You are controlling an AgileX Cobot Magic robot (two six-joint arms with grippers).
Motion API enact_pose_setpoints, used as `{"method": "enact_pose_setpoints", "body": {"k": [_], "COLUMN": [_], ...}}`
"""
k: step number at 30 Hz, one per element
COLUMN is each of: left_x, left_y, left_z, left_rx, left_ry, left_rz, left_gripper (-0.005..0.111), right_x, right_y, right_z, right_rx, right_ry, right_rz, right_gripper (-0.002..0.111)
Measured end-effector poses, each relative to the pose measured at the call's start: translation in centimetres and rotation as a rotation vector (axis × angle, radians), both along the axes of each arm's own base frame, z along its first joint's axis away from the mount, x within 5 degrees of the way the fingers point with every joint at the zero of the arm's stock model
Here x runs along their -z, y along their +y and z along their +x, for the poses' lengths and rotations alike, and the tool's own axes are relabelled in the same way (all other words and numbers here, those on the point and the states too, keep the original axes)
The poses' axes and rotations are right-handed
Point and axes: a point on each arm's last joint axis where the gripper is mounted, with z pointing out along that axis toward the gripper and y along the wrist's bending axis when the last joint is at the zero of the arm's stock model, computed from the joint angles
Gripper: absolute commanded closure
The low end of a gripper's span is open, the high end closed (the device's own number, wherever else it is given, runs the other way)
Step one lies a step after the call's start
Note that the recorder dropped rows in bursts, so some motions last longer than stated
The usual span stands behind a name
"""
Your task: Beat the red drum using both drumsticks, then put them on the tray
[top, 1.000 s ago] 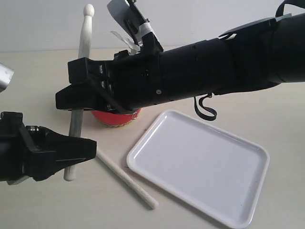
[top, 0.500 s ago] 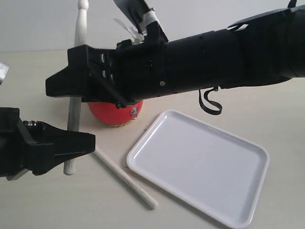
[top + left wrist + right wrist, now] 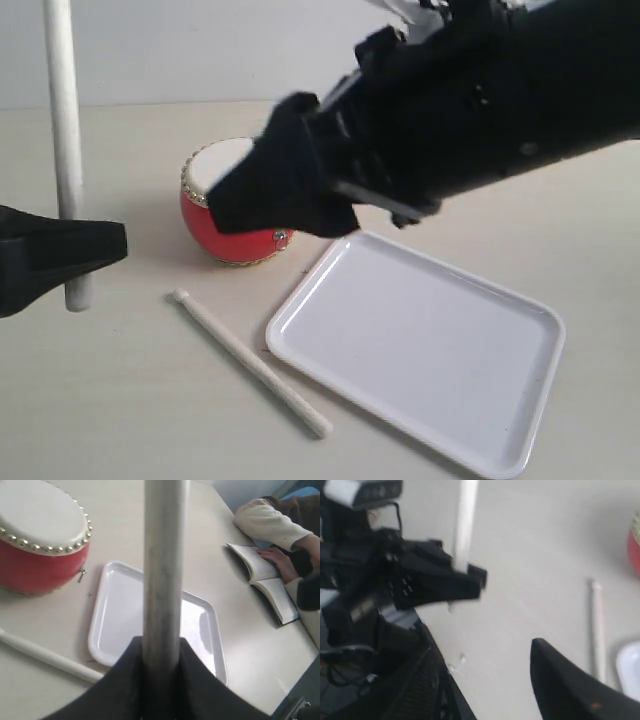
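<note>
Red drum point(image 3: 228, 236) w/ cream head, gold studs; pale drumstick point(image 3: 250, 365) beside tray point(image 3: 420, 360).

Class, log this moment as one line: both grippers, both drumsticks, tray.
left gripper: shut on upright drumstick | right gripper: open, empty | second drumstick: lying on table beside tray | tray: empty

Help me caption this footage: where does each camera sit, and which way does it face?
Exterior: off the arms, looking obliquely down at red drum, tray, loose drumstick; left gripper and right gripper both show.
Left wrist: behind the left gripper, looking past its held drumstick towards drum and tray; part of the right gripper also shows.
Right wrist: behind the open right gripper, facing the left gripper; its own fingers show.
Shared: all three show the loose drumstick; exterior and left wrist share drum and tray.
</note>
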Motion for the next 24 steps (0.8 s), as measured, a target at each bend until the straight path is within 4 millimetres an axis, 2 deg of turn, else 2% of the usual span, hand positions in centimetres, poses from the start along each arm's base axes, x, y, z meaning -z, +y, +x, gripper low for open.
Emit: {"method": "enact_pose_setpoints", "body": {"k": [5,11,16,24], "left_x": [0.3,1.1,0.9,0.3], "left_y": [2.0,3.4,3.6,3.8], "left_z": [0.3,0.2,-0.3,-0.8], "left_rx": [-0.113,-0.205,-0.212,-0.218], "left_ry": [0.002,0.01,-0.022,-0.074], "left_rz": [0.025,0.03,0.028,0.025], "left_gripper": [0.107,0.107,0.107,0.107], "right_x": [2.3,6.4,10.0,13.7], "right_y": [-0.7,2.0,4.2,5.9], "right_z": [-0.7,-1.9,-2.9,-3.0], "right_rx": [-0.071,-0.219,-0.291,-0.396], "right_ry": [0.139,0.206,0.122,-0.074], "right_rz": [-0.226,-0.422,-0.605,-0.765], "right_gripper": [0.055,0.055,0.057,0.058]}}
